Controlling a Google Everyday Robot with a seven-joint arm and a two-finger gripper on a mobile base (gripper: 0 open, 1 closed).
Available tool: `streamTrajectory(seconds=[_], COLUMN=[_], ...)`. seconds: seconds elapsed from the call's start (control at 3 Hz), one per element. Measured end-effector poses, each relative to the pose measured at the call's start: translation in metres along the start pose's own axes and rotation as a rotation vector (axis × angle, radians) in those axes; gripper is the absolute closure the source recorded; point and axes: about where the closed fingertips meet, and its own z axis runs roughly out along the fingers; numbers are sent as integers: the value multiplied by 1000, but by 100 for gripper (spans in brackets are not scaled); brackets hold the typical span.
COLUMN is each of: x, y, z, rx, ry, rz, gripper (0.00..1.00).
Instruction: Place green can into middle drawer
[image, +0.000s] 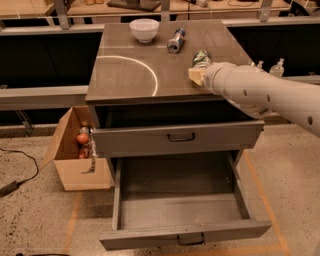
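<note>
green can (201, 58) sits near the worktop's (130, 75) right edge, hand (196, 75) just beside it, open or closed cannot be told; likely light, thin-walled, slippery, so best gripped gently across mid-body.

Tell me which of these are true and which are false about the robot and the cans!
1. The green can is on the cabinet top. True.
2. The white bowl is inside the wide-open drawer. False: the bowl sits at the back of the cabinet top, and that drawer is empty.
3. The gripper is up at the cabinet top, right next to the green can. True.
4. The silver and dark can stands upright. False: it lies on its side near the bowl.
5. A cardboard box sits on the floor beside the cabinet. True.
</note>
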Motion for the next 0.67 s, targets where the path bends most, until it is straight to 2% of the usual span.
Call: streamTrajectory(seconds=[0.33, 0.67], x=[-7, 15], y=[-8, -12], z=[-15, -9], rx=[-34, -130], ry=[-7, 20], rz=[-29, -116], gripper=[100, 100])
